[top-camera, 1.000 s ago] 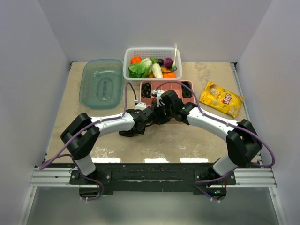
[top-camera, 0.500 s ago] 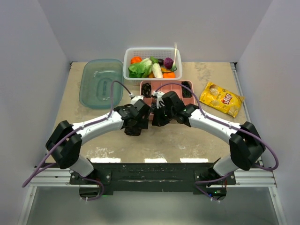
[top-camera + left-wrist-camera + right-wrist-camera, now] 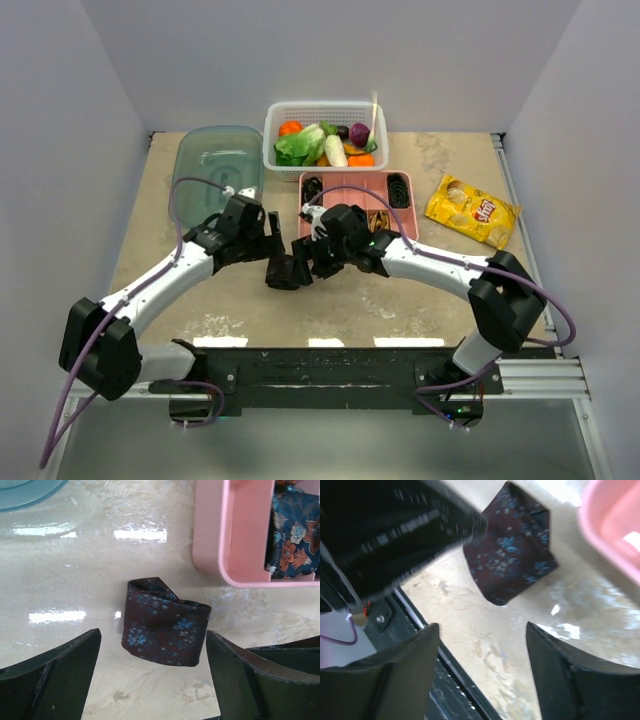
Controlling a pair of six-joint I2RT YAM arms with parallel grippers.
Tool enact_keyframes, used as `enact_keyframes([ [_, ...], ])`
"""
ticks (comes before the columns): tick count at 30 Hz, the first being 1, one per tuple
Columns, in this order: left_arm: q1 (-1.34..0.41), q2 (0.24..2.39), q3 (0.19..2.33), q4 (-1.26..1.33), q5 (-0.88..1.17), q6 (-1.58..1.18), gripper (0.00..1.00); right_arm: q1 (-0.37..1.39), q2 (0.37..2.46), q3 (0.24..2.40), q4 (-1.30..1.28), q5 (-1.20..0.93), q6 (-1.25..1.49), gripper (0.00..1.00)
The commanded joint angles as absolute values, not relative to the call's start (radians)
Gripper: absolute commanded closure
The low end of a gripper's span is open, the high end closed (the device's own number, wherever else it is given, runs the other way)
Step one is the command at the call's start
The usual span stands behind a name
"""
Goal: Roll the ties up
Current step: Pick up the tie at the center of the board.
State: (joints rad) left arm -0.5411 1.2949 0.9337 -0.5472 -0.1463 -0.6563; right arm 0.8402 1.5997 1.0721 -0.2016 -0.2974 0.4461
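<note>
**Bundled maroon tie lies free, both end effectors open**

We see a beige, marbled surface (image 3: 400, 300) boxed in by plain white walls (image 3: 100, 100). At far right, a yellow crinkled snack bag (image 3: 472, 211) bears a red logo too small for us to read. The left end effector (image 3: 152, 639) has its fingers wide apart, touching nothing. The dark maroon fabric tie with small blue flowers (image 3: 165, 630), folded into a short bundle, lies ahead of that gap, just near of the pink plastic tray (image 3: 240, 535). The right end effector (image 3: 482, 626) is likewise apart and empty, close to the tie.
</note>
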Motion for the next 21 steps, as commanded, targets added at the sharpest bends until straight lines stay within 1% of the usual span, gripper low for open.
enact_keyframes([
  [1, -0.413, 1.233, 0.818, -0.450, 0.039, -0.597, 0.08, 0.862, 1.631, 1.118, -0.164, -0.264, 0.538, 0.16],
  [5, -0.287, 1.184, 0.695, -0.318, 0.214, -0.597, 0.05, 0.862, 1.646, 1.100, -0.143, -0.247, 0.595, 0.09],
  [8, -0.232, 1.180, 0.614, -0.206, 0.328, -0.621, 0.04, 0.861, 1.655, 1.106, -0.141, -0.213, 0.626, 0.04],
  [14, -0.198, 1.235, 0.473, 0.075, 0.523, -0.698, 0.04, 0.825, 1.689, 1.077, -0.089, -0.198, 0.722, 0.04],
  [15, -0.198, 1.252, 0.459, 0.107, 0.529, -0.703, 0.05, 0.821, 1.692, 1.071, -0.068, -0.195, 0.736, 0.08],
  [16, -0.198, 1.261, 0.456, 0.113, 0.528, -0.700, 0.05, 0.816, 1.697, 1.054, -0.052, -0.195, 0.761, 0.08],
  [18, -0.198, 1.287, 0.446, 0.133, 0.531, -0.695, 0.05, 0.815, 1.701, 1.040, -0.016, -0.198, 0.776, 0.16],
  [20, -0.198, 1.314, 0.440, 0.161, 0.528, -0.690, 0.05, 0.813, 1.721, 1.035, -0.005, -0.196, 0.793, 0.18],
  [21, -0.196, 1.324, 0.434, 0.169, 0.526, -0.693, 0.05, 0.811, 1.732, 1.038, -0.005, -0.198, 0.796, 0.29],
])
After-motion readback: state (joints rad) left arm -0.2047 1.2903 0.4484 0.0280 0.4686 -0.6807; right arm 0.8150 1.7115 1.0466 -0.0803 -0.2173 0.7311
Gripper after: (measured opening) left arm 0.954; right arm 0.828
